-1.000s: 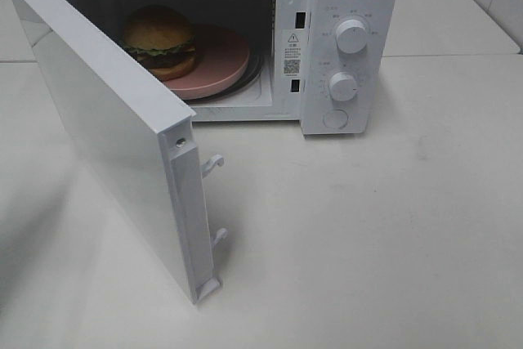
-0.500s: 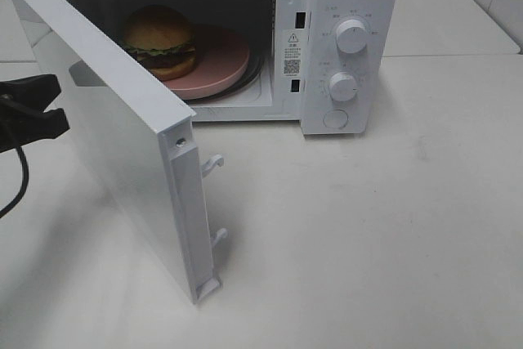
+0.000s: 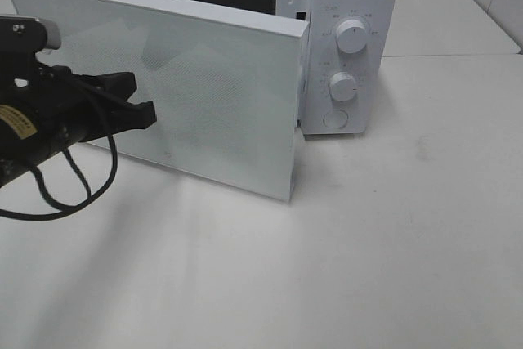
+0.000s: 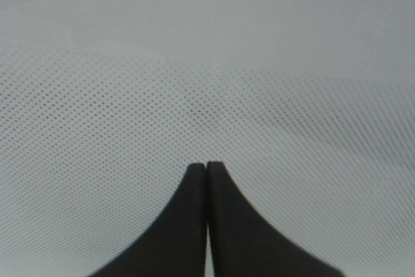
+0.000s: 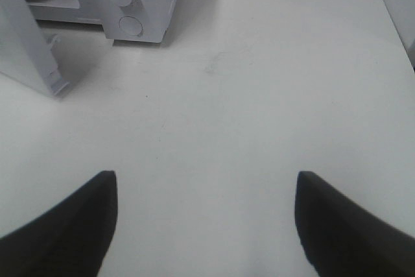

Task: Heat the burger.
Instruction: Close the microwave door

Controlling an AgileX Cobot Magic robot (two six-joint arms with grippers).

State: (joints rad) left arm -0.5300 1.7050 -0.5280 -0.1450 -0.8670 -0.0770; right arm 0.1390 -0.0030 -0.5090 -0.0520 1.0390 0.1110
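Looking at the left tool (image 4: pixel 207 165), we are seeing its jaws pressed shut on nothing, tips against the dotted window (image 4: pixel 207 63) of the microwave (image 3: pixel 351 6) door (image 3: pixel 212 96), which is standing slightly ajar. The door is blocking the inside, so the burger is not showing; cannot place it against either tool. The right tool (image 5: pixel 206 174) is hanging wide open over the desk (image 3: pixel 392 243), well apart from the microwave.

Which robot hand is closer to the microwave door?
Left. The left gripper points at the microwave door from close in front; the right gripper hangs over the table, well away.
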